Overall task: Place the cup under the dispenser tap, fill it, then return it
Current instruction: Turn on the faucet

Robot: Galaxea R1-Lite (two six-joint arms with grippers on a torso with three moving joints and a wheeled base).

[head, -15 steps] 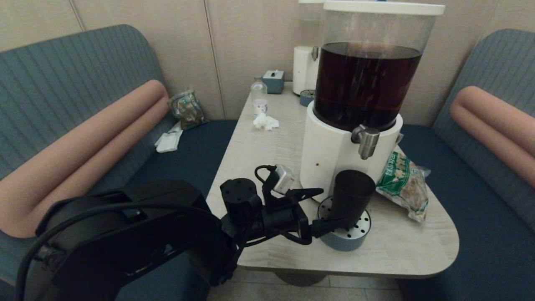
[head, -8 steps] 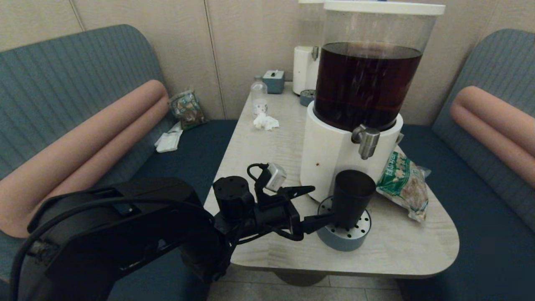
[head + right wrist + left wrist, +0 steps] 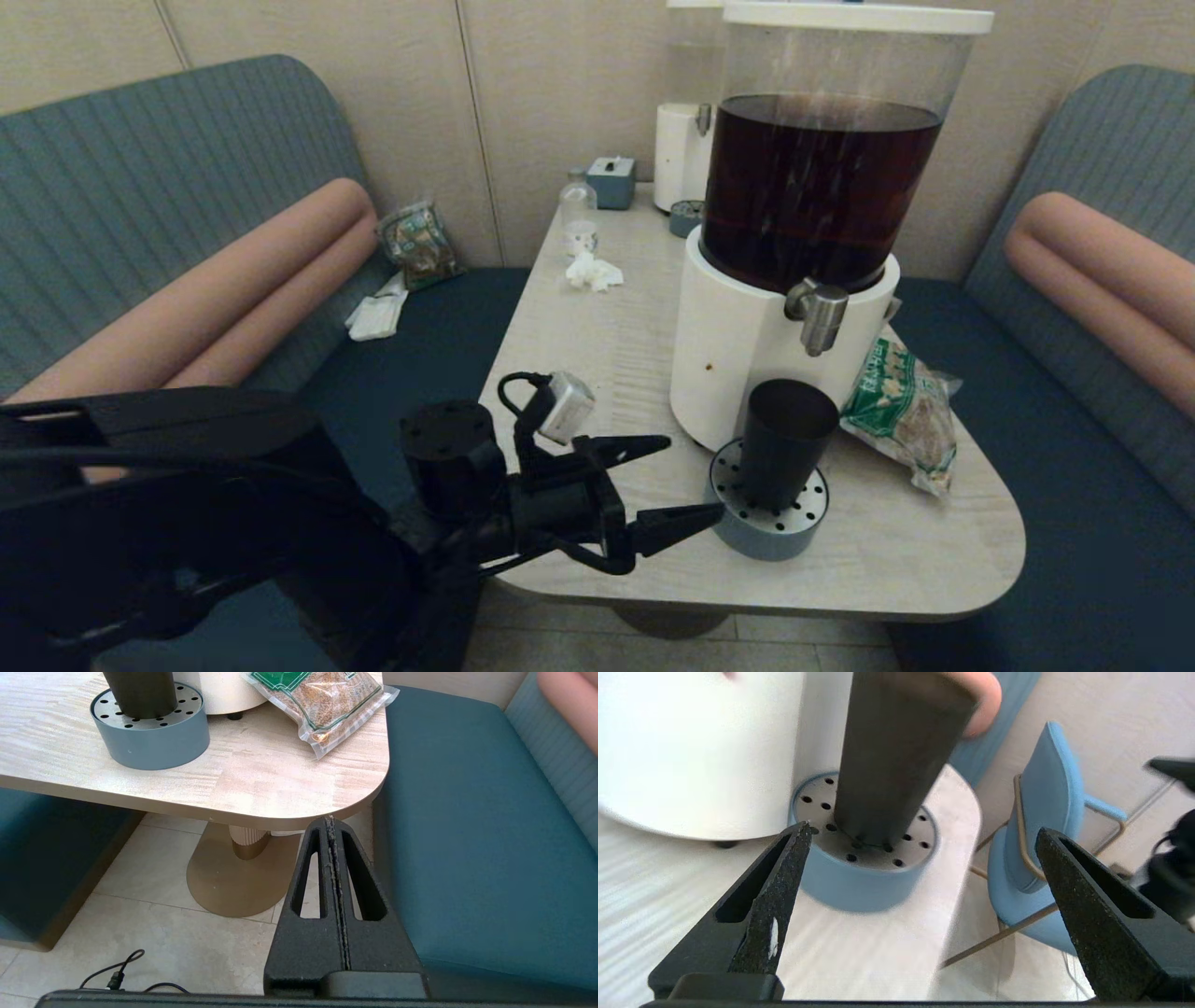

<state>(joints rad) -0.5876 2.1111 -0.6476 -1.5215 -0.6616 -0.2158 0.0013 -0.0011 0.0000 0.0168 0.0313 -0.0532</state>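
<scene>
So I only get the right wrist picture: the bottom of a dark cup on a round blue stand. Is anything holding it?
Observer: No. The left gripper is open, jaws short of the cup, not touching.
Operator: This right gripper looks shut and idle. Is the cup under a tap?
Observer: Yes, the dispenser tap hangs above its mouth; nothing is pouring.
Operator: What would pour?
Observer: Dark brown liquid, in the clear tank.

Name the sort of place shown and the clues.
Probably a cafe or diner booth: padded bench seats flank a table holding a big drink dispenser with a cup under its tap.
</scene>
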